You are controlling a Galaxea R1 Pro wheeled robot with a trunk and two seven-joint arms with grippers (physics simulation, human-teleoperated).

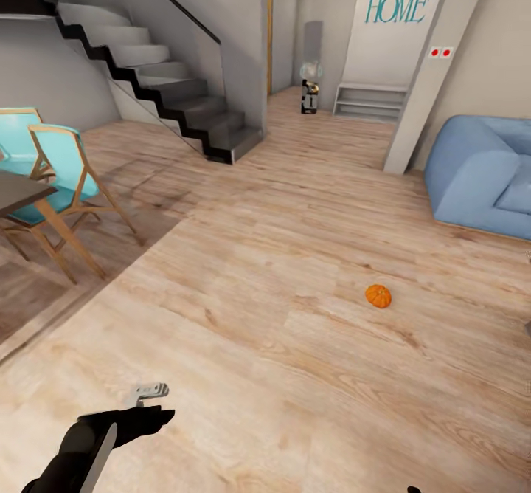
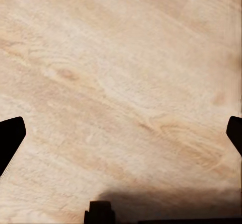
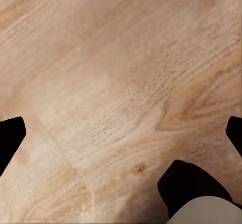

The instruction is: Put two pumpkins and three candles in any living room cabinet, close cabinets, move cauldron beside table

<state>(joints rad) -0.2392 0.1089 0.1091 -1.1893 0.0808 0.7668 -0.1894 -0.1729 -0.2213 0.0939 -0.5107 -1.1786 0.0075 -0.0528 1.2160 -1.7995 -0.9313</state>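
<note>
From the head camera I see one small bright-orange ribbed pumpkin [image 1: 378, 296] lying on the pale wood plank floor [image 1: 243, 331], right of centre in the frame and alone, with bare boards all around it. My left arm's black gripper [image 1: 151, 404] shows at the lower left of the frame, pointing down toward the floor, well apart from the pumpkin, which sits up and to the right of it. In the left wrist view the two dark fingertips [image 2: 10, 138] stand at opposite edges over bare planks, so that claw is spread wide with nothing between. The right wrist view shows the same: fingertips [image 3: 10, 136] far apart above the wood grain, holding nothing. A blue upholstered sofa [image 1: 483, 176] sits at the right edge, turquoise chairs with wooden legs [image 1: 63, 172] at the left edge, and a grey staircase [image 1: 158, 80] rises in the upper left.
</note>
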